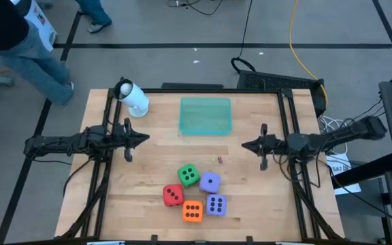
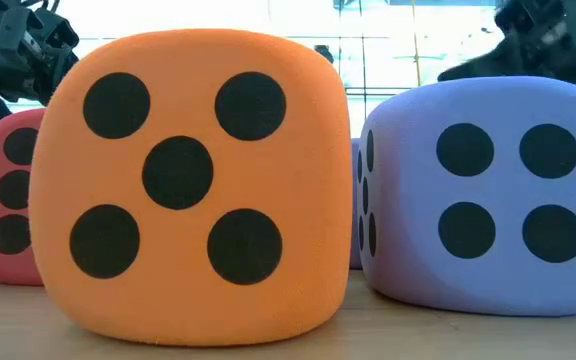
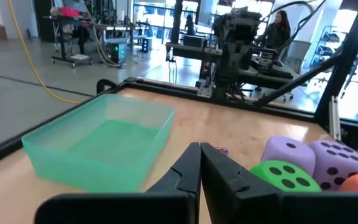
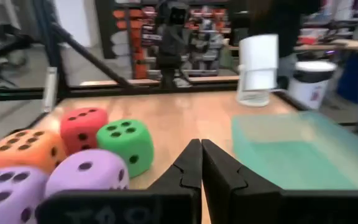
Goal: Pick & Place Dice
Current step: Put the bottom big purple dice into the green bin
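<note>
dice sit clustered nr the table (image 1: pixel 250 204) front edge, center: green die (image 1: pixel 188 175) & purple die (image 1: pixel 210 182) behind, red die (image 1: pixel 173 196), orange die (image 1: pixel 192 211) & 2nd purple die (image 1: pixel 216 205) in front, all touching or just beside each other. teal tray (image 1: pixel 205 116) nr the back edge. left gripper (image 1: pixel 143 138) by the left edge, fingers pressed together, holding nothing. right gripper (image 1: pixel 245 145) by the right edge, likewise pressed together. white camera (image 1: pixel 133 97) at the back-left corner.
</note>
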Controlling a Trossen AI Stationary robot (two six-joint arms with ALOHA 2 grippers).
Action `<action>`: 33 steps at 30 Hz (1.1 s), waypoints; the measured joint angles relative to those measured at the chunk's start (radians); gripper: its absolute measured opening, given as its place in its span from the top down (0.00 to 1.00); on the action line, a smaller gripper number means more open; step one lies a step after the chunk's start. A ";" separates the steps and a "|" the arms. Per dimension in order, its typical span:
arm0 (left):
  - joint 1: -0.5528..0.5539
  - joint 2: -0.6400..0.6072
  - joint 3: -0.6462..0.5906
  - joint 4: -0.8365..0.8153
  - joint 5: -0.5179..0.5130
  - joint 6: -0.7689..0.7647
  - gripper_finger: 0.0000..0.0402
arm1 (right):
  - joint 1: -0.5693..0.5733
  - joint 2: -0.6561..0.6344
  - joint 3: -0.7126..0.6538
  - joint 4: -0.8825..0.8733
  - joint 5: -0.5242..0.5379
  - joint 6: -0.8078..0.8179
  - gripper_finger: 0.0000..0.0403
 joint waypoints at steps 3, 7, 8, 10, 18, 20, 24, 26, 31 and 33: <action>0.000 0.000 0.000 -0.005 0.005 -0.026 0.95 | 0.087 0.133 0.062 -0.013 0.098 -0.031 1.00; -0.002 0.000 0.000 -0.017 0.017 -0.069 0.95 | 0.180 0.276 0.170 0.014 0.161 -0.031 1.00; -0.005 0.000 0.000 -0.024 0.017 -0.081 0.95 | 0.201 0.311 0.193 0.004 0.178 -0.025 1.00; -0.011 0.000 0.000 -0.029 0.017 -0.107 0.95 | 0.245 0.376 0.244 -0.005 0.209 -0.025 1.00; -0.051 0.000 0.000 -0.046 0.000 -0.084 0.95 | 0.423 0.559 0.400 -0.008 0.499 -0.061 0.99; -0.051 0.000 0.000 -0.035 -0.014 -0.063 0.95 | 0.447 0.583 0.419 -0.006 0.562 -0.065 0.96; -0.051 0.000 0.000 -0.002 -0.052 -0.034 0.95 | 0.473 0.616 0.441 -0.014 0.564 -0.059 0.82; -0.051 0.000 0.000 0.003 -0.053 -0.035 0.95 | 0.483 0.629 0.453 -0.005 0.564 -0.058 0.72; -0.051 0.000 0.000 -0.003 -0.047 -0.039 0.95 | 0.495 0.666 0.455 0.014 0.498 -0.058 0.41; -0.051 0.000 0.000 -0.005 -0.047 -0.039 0.95 | 0.495 0.676 0.455 0.038 0.458 -0.059 0.27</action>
